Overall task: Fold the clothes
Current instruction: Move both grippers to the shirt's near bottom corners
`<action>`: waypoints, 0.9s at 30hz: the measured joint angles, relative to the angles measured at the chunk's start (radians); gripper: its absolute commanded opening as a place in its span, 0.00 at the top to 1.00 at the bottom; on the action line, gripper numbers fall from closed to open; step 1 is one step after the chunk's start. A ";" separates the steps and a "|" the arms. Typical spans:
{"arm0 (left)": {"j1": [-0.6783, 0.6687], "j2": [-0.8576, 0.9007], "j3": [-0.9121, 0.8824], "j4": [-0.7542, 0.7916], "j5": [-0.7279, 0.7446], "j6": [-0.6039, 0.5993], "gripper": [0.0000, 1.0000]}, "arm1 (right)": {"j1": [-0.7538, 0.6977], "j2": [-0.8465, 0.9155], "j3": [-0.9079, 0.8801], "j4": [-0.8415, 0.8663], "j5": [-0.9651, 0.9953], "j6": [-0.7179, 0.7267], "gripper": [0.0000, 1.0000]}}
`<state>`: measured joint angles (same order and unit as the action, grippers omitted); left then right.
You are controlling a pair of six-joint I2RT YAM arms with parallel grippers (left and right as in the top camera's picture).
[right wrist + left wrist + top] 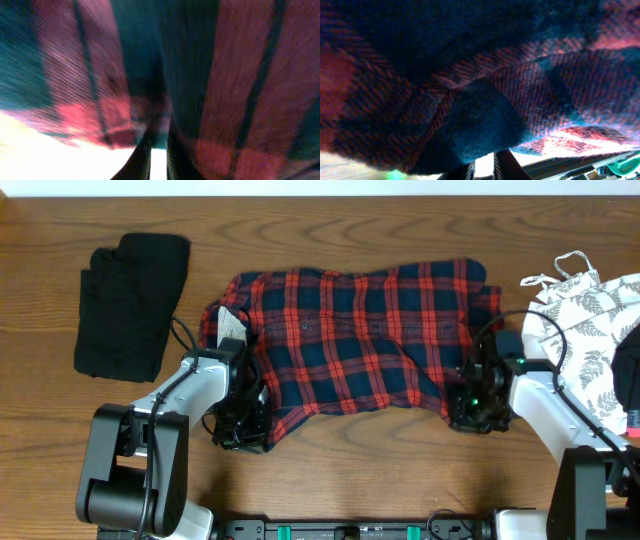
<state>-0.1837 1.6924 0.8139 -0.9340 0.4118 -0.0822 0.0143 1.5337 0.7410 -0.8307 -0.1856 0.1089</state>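
A black garment [130,305] is seen folded at the left end of the wooden worktop [380,470], well apart from everything else. A white leaf-print garment [590,305] is heaped at the right end, just beside the right edge of the plaid shirt [350,340]; part of it is crossed by the right arm and its black cable.

The red-and-navy shirt is spread flat across the middle of the worktop, its length running left to right. Its white neck label [232,327] is turned up at the left end, close above the left arm.

The left tool [240,428] is set at the shirt's lower left corner, on the near hem. The right tool [478,408] is set at the lower right corner, where the cloth is bunched against it.

In the left wrist view the frame is filled by plaid cloth [485,90], which comes down onto the fingers [512,167]; these are drawn narrow and closed on the hem. In the right wrist view, blurred, the shirt [240,75] likewise hangs over the fingers [135,167], which are nearly together with the cloth pinched between them.
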 measured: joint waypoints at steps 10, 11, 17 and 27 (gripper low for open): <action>0.000 -0.045 0.000 0.008 -0.001 -0.003 0.93 | 0.000 0.000 -0.043 0.003 0.000 0.021 0.96; 0.000 -0.065 0.000 0.007 -0.003 -0.003 0.93 | 0.000 0.000 -0.043 0.005 0.000 0.022 0.96; 0.000 -0.257 0.000 0.005 -0.061 -0.030 0.92 | 0.000 0.000 -0.043 0.040 -0.011 0.029 0.95; 0.000 -0.408 0.000 0.157 -0.101 -0.055 0.59 | 0.000 -0.051 0.018 0.047 -0.061 0.040 0.50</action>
<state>-0.1837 1.2846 0.8135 -0.7769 0.3111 -0.1375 0.0143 1.4822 0.7593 -0.7837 -0.2466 0.1490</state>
